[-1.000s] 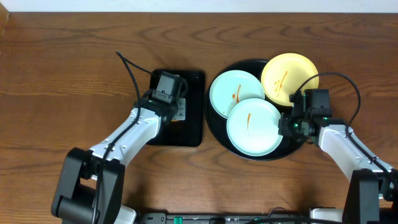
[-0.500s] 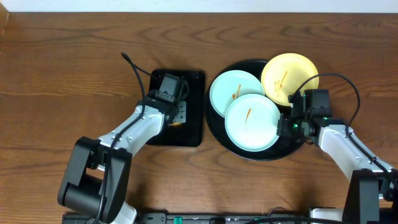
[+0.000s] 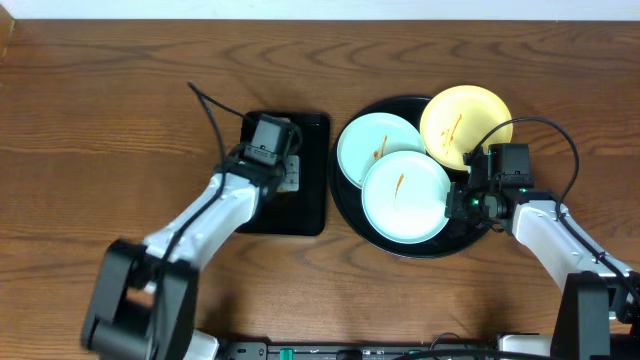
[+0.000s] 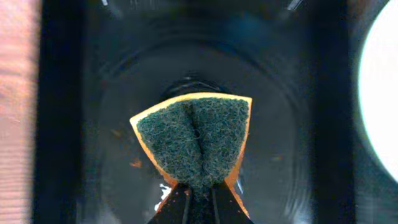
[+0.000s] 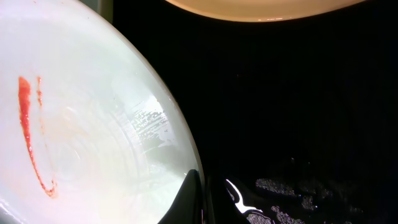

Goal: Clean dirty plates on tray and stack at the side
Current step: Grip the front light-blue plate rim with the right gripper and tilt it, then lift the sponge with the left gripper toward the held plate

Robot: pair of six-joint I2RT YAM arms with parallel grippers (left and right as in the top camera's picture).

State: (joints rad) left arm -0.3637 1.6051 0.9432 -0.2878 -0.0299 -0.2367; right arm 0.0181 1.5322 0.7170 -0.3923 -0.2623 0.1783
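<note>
Three plates lie on the round black tray (image 3: 470, 237): a mint plate (image 3: 372, 145) at the back left, a yellow plate (image 3: 460, 120) at the back right, and a front mint plate (image 3: 405, 197) with a red smear, overlapping the back mint one. My right gripper (image 3: 456, 203) is shut on the front mint plate's right rim (image 5: 180, 143), one finger above and one below. My left gripper (image 3: 285, 180) is shut on a folded green-and-orange sponge (image 4: 196, 140) above the black rectangular tray (image 3: 312, 215).
The rectangular tray (image 4: 62, 124) sits left of the round tray, its walls around the sponge. Bare wooden table (image 3: 100, 120) lies to the left, behind and to the right of both trays.
The front mint plate has shifted slightly up and left in the right gripper's hold. The left arm has wavered a little over the rectangular tray, still holding the sponge.
</note>
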